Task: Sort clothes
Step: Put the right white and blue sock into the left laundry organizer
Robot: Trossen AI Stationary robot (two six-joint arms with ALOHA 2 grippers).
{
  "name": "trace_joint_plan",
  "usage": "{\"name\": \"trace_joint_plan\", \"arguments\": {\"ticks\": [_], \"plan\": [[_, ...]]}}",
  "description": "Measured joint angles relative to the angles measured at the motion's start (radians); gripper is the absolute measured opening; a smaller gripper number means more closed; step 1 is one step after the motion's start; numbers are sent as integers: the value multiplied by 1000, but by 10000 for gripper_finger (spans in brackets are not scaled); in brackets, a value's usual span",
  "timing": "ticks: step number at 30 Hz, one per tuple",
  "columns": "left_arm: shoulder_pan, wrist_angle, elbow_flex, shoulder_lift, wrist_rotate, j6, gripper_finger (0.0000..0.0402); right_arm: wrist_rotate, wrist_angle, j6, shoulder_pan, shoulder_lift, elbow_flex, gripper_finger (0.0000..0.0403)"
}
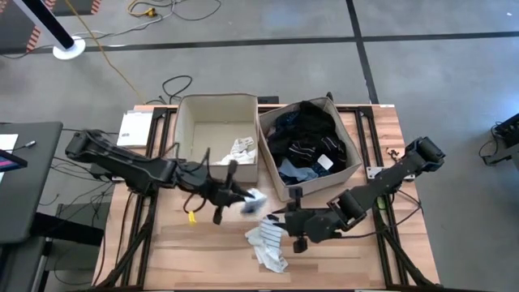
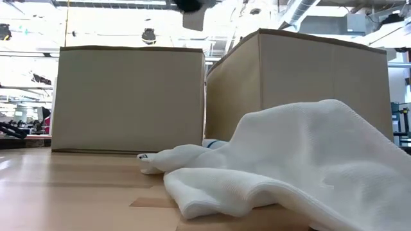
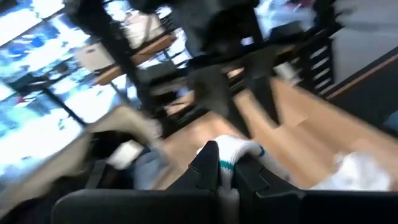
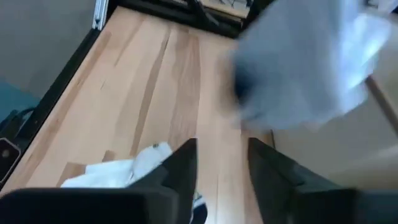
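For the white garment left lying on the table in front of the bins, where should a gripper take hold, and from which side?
Probably from straight above, pinching a raised fold of the white garment. It lies crumpled on the table, and the low view shows thick ridges standing off the wood. The right gripper sits beside it, fingers open.

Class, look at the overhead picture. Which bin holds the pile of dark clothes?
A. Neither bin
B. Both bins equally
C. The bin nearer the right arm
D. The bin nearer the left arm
C: the dark clothes fill the right-hand bin, while the left-hand bin holds only a small light piece.
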Motion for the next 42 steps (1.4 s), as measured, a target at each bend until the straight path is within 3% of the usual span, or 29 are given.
{"name": "trace_joint_plan", "arguments": {"ticks": [7, 13, 21, 31, 42], "plan": [[28, -245, 75, -129, -268, 120, 4, 0, -89, 106, 4, 0, 0, 242], [128, -405, 108, -219, -422, 138, 4, 1, -111, 145, 26, 15, 0, 254], [341, -541, 109, -258, -430, 78, 4, -13, -109, 163, 34, 114, 0, 255], [611, -698, 109, -155, -425, 38, 8, -26, -83, 206, 36, 210, 0, 255], [832, -752, 109, 33, -249, -21, 13, -26, -33, 219, 48, 216, 0, 255]]}}
